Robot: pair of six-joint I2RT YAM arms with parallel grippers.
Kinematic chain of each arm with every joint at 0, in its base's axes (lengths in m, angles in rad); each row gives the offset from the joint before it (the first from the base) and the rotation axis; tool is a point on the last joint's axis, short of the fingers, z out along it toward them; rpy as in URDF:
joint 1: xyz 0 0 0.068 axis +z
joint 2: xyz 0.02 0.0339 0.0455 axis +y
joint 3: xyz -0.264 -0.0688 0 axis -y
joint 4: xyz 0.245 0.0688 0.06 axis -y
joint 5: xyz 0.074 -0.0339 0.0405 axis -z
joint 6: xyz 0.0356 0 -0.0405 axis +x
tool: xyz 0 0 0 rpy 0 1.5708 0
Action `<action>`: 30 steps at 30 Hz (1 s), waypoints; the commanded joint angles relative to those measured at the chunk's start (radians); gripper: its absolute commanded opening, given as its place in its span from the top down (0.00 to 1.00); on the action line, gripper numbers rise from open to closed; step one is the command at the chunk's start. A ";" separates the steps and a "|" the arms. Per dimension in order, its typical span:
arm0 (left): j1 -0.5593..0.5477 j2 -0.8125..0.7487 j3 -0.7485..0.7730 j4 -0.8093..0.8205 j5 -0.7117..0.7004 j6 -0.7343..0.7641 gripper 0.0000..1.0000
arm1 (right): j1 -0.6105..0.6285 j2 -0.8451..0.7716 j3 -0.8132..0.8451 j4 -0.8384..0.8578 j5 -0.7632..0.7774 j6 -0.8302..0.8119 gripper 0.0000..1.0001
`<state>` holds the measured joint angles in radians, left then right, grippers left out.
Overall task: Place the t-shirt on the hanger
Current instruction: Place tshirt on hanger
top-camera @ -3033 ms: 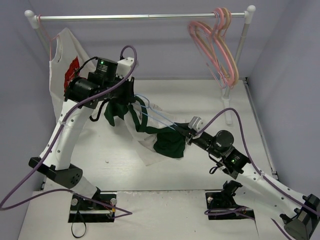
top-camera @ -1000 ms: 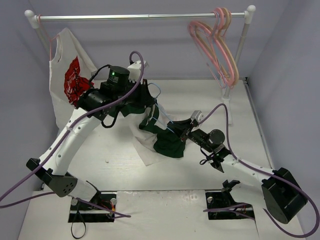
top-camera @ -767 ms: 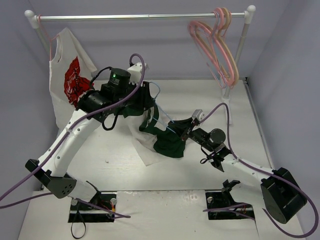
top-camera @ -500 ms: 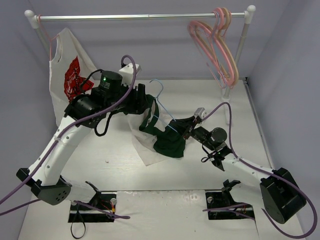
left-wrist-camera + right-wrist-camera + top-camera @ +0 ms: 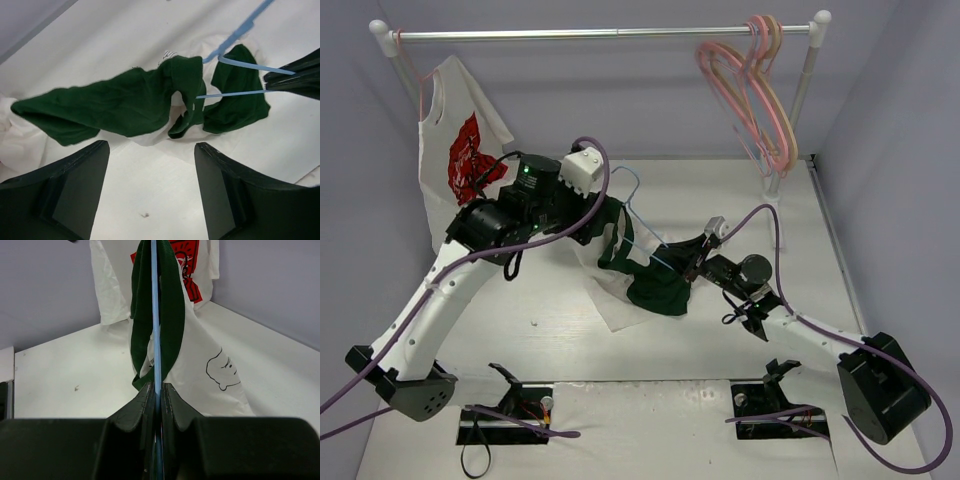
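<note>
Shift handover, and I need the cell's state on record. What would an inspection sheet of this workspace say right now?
Surface: white table, with one small speck near the left arm.
Job's things: t-shirt bunched mid-table, its green parts draped over the hanger; not fully on.
Clutter: white shirt with red graphic and pink hangers hang on the rail.
Grippers: left gripper open, holding nothing; right gripper shut on the hanger.
Cables: purple cables loop along both arms; no snag seen.
Surroundings: plain walls; nothing else seen.
</note>
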<state>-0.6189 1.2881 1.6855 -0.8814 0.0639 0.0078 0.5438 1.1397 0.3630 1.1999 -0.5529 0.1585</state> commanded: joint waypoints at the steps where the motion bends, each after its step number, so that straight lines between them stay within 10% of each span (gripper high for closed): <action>1: 0.056 0.008 0.000 0.082 0.075 0.165 0.31 | -0.002 -0.047 0.056 0.247 -0.051 0.007 1.00; 15: 0.262 0.033 -0.023 0.154 0.552 0.357 0.31 | -0.013 -0.080 0.076 0.184 -0.127 0.019 1.00; 30: 0.265 0.048 -0.093 0.108 0.663 0.465 0.31 | -0.018 -0.086 0.109 0.139 -0.193 0.026 1.00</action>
<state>-0.3634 1.3441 1.5871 -0.7971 0.6678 0.4210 0.5354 1.0916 0.3874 1.1809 -0.7155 0.1722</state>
